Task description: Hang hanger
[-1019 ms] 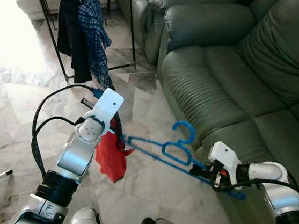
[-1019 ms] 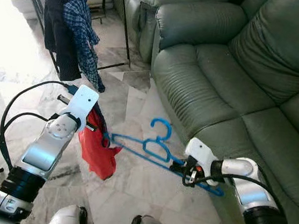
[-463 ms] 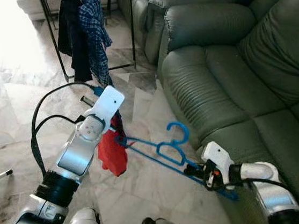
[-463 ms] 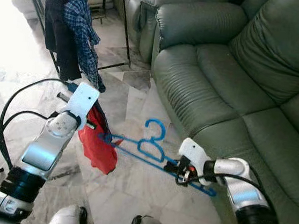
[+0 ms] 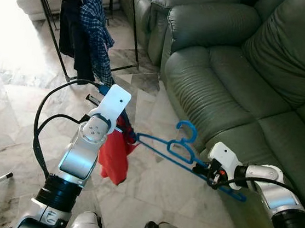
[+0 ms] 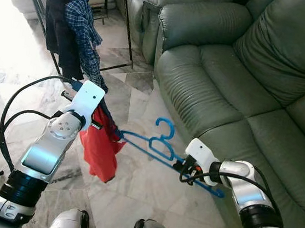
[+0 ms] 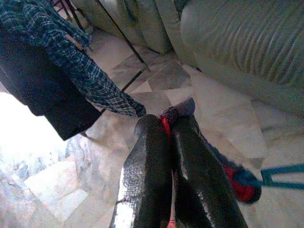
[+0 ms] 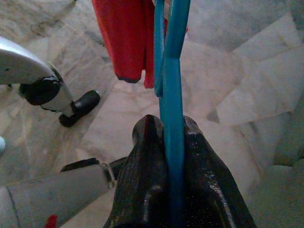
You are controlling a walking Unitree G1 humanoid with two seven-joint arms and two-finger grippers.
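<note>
Open marble floor (image 5: 9, 114) ahead and to robot's left, room to swing. Right side walled off by green sofa (image 5: 239, 74); blue hanger (image 5: 184, 153) spans the gap betw. both grippers, just beside sofa front. Drying rack (image 5: 91, 24) w/ plaid shirt (image 5: 98, 36) and dark garment (image 5: 73, 33) stands ahead; its rail prob. crowded, top cut off.

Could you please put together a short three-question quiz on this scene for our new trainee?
1. True or false: the right gripper is shut on the blue plastic hanger.
2. What does the left gripper pinch? A) the red cloth garment B) the checked blue shirt C) a cable
3. Fill in: the black metal clothes rack stands beside the dark green leather ____.

Key: 1 true; 2 A; 3 sofa.
</note>
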